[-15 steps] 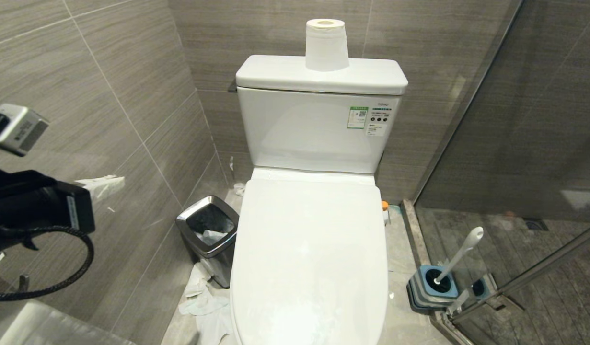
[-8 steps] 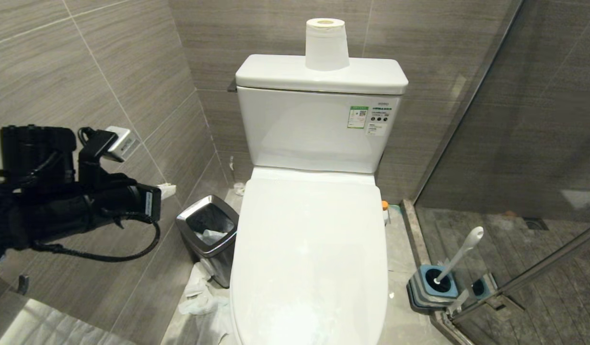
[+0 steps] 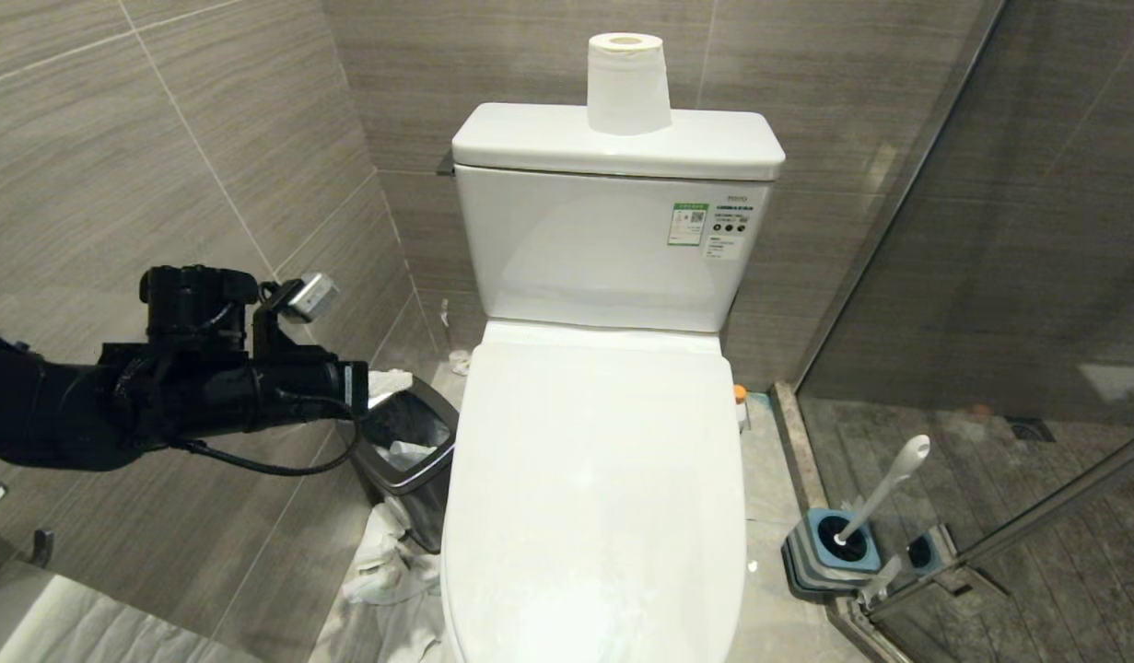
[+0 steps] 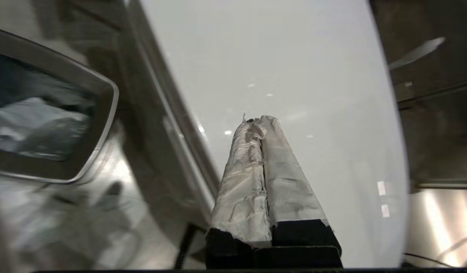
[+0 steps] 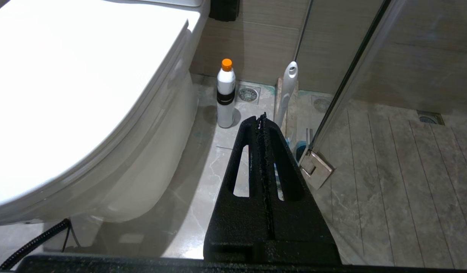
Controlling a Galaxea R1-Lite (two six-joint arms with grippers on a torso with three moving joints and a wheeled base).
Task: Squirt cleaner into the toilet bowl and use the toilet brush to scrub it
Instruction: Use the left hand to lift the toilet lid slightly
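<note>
Tiled bathroom; toilet tank [image 3: 613, 249] label [image 3: 687, 225] reads TOTO.

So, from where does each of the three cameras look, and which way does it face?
Head view: high, facing forward and down at the closed toilet lid, paper roll and waste bin; the left arm shows.
Left wrist view: behind the left gripper, its shut fingers cloth-wrapped, facing the lid and bin.
Right wrist view: low, behind the shut right gripper, facing the cleaner and toilet brush.
Shared: all three show the lid.
</note>
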